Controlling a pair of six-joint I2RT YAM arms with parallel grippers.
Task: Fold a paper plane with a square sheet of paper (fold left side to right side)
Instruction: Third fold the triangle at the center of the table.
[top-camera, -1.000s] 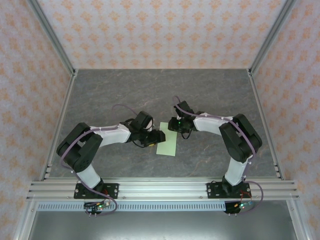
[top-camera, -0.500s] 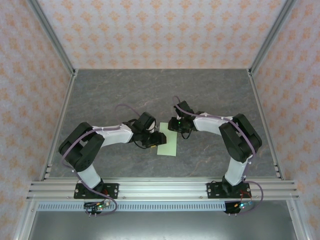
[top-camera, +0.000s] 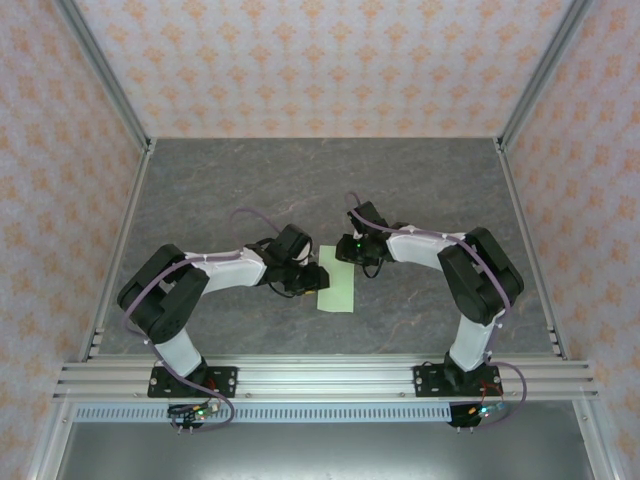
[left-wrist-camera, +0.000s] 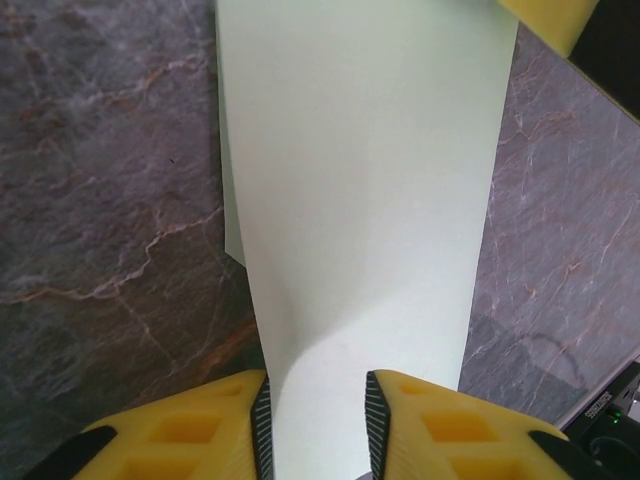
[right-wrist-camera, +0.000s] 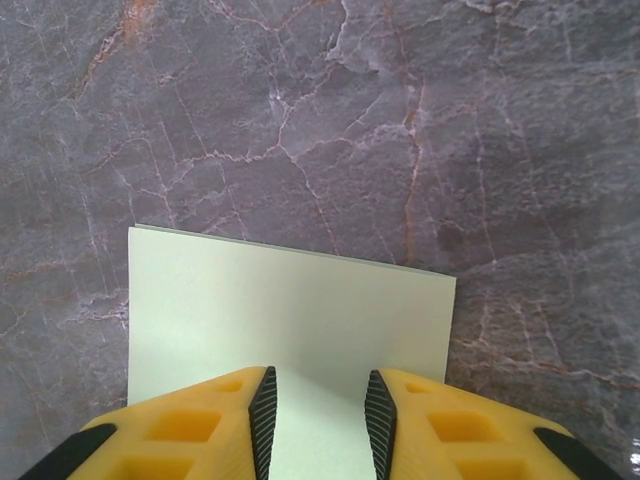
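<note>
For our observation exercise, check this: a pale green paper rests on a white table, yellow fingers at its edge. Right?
No. The table is dark grey, not white, as the right wrist view shows. The pale green paper does rest on it, yellow fingers at its edge.

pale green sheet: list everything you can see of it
The square sheet of paper is thin, plain and pale green. It lies mid-table between the two grippers. From above it reads as a rectangle, and the left wrist view shows a second layer peeking out along one side, so it looks folded double. Most of it lies flat. The end at the left gripper curls up between the parted fingers. The right gripper, fingers also apart, sits over its far edge.
</note>
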